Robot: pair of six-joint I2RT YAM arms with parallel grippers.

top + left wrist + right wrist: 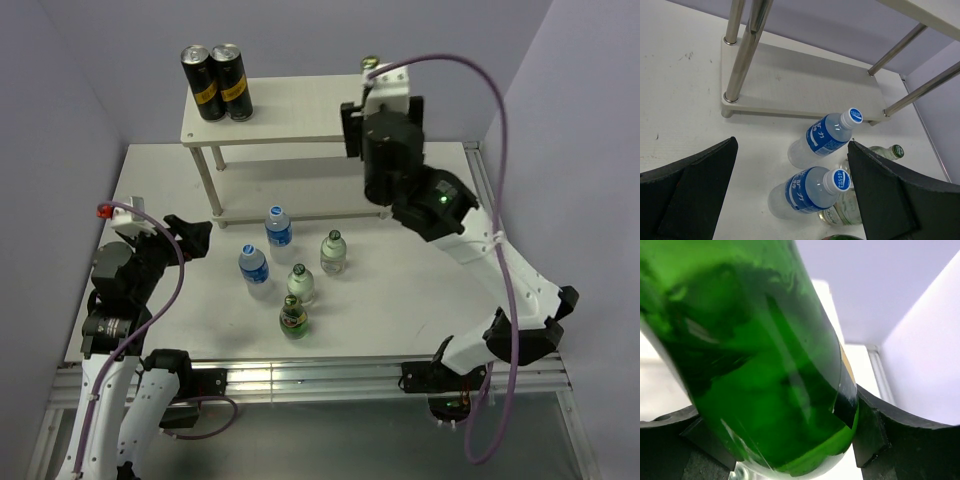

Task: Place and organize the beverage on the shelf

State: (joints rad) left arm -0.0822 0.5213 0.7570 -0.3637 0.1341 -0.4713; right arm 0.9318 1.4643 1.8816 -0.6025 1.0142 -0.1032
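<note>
Nearest, the left gripper [192, 236] hangs wide open and empty at the left of the table [400, 290], facing five loose bottles [300, 283] standing in front of the shelf [300, 110]. Further back, the right gripper [775, 437] is clamped on a green glass bottle [750, 340] at the right end of the shelf's top (two black cans [222, 82] have the left end). Looks like mid-placement, though I can't tell if it's touching down. Next, I'd guess: lower it upright, release, back out without clipping it.
</note>
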